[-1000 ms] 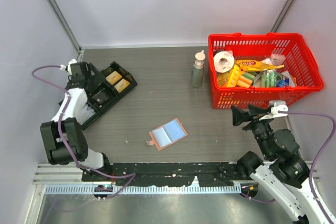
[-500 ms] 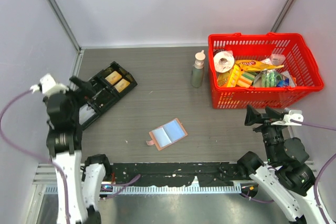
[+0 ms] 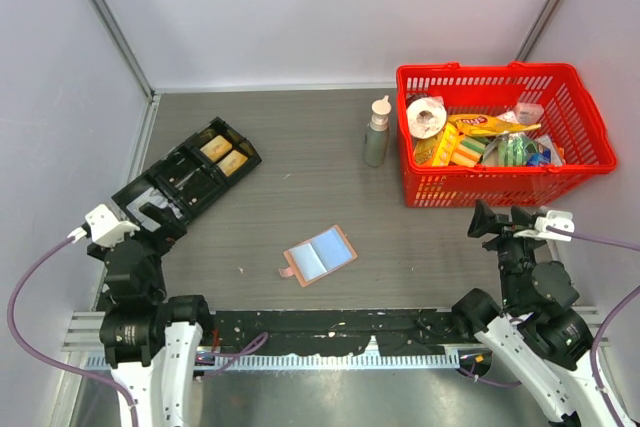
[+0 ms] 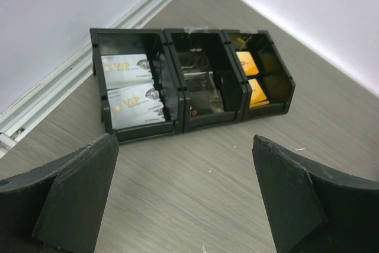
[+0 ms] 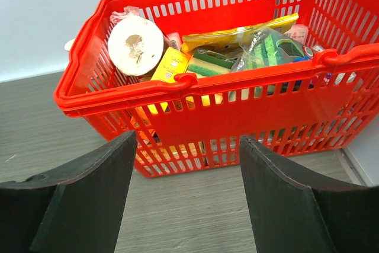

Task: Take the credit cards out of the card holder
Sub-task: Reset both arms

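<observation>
Grey table (image 3: 300,167); holder (image 3: 319,255) lies open at centre; left gripper (image 4: 183,146) and right gripper (image 5: 188,140) both spread, empty, well away; risk: unpinned holder slides; flat cards, if inside, evade the pinch.

Contents of the card holder (image 3: 319,254) seem too small to distinguish.

The table (image 3: 300,172) in front of me is grey wood-grain. A tan card holder (image 3: 319,255) lies open and flat on it, near the middle of the near edge, pale blue lining up and its strap tab toward the near-left corner. A black tray (image 3: 186,172) sits slantwise along the left edge. A red basket (image 3: 500,187) fills the far-right corner, and a bottle (image 3: 377,133) stands upright just beside the basket's left side.
</observation>
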Controlling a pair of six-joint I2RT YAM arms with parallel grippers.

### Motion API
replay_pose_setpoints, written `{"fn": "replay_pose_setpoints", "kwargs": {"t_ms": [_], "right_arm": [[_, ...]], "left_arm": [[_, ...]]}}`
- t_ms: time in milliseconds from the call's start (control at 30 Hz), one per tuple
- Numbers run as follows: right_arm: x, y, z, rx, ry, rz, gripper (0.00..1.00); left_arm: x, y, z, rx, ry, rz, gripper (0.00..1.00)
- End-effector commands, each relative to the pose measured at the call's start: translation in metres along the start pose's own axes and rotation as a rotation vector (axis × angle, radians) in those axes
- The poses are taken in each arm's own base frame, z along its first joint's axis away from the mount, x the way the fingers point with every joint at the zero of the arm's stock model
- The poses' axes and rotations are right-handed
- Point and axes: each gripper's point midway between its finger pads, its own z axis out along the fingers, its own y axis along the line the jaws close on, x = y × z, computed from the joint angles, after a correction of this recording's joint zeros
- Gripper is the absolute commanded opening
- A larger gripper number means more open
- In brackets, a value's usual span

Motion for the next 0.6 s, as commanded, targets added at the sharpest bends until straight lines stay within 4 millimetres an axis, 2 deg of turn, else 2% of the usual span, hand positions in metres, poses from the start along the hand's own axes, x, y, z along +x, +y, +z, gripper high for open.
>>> {"fn": "replay_pose_setpoints", "kwargs": {"t_ms": [0, 567], "right_arm": [[-0.0079, -0.0073, 0.0024, 0.051, -0.037, 0.012, 0.74], [-0.0058, -0.006, 0.0029, 0.042, -0.035, -0.002, 0.74]], "left_arm": [[-0.0031, 0.0126, -0.0032, -0.056, -0.029, 0.006, 1.0], [0.001, 0.0093, 0.0004, -0.046, -0.012, 0.007, 1.0]]}}
